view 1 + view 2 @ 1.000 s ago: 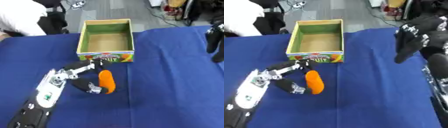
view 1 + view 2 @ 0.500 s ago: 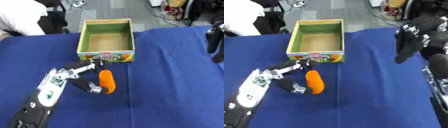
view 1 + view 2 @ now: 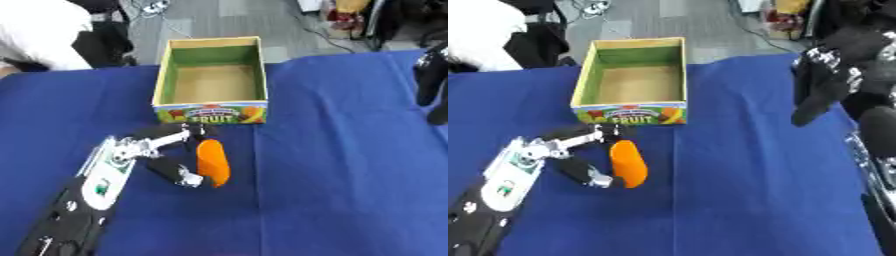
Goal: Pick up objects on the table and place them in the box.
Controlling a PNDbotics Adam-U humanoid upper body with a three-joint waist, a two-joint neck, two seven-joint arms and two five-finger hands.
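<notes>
Item one: my left hand (image 3: 162,152), black and silver, reaching in from the lower left over the tabletop (image 3: 341,165), which I see covered in a blue cloth. Its fingers (image 3: 175,137) and thumb (image 3: 179,176) are spread apart and bracket the left side of the orange object; the thumb tip touches the object's lower end, the upper fingers reach to its top end. I cannot tell whether they are actually pinching it or only resting against it.

Item two: an orange, rounded object (image 3: 212,161), shaped like a cup, standing upright on the blue cloth. It sits just in front of the box, near its front wall but not touching it.

Item three: an open cardboard box (image 3: 213,111), green inside walls, brown floor, printed fruit pictures and the word FRUIT on the front panel. It stands upright at the far middle of the tabletop. I see nothing inside it.

Item four: my right hand (image 3: 824,92), black, raised at the right side above the cloth, fingers hanging downward and relaxed, holding nothing.
</notes>
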